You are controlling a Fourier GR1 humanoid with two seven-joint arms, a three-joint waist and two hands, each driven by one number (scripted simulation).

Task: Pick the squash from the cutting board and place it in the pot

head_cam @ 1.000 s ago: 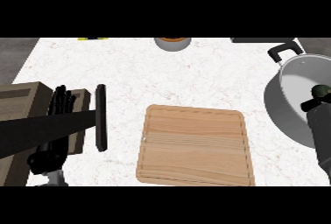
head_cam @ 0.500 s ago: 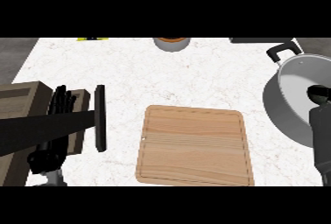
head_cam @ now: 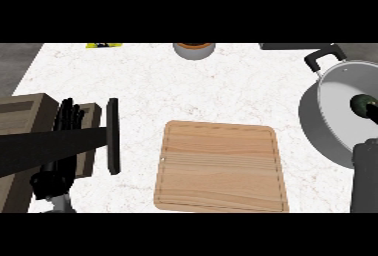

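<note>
Since the earlier frame my right arm has pulled back toward the near right corner of the worktop, and the dark squash that was under it now shows inside the pot, lying near the pot's right side at the view's edge. I see only a dark block of the right arm at the lower right; of the right hand itself only a dark finger shows, beside the squash. My left hand sits at the left edge of the worktop, where it was before, fingers straight and relaxed, holding nothing, beside a tall dark bar. I see the cutting board bare near the front edge of the worktop, well apart from the pot. A small round bowl stands at the far edge, near the middle. The pot's black handle points toward the far right corner.
</note>
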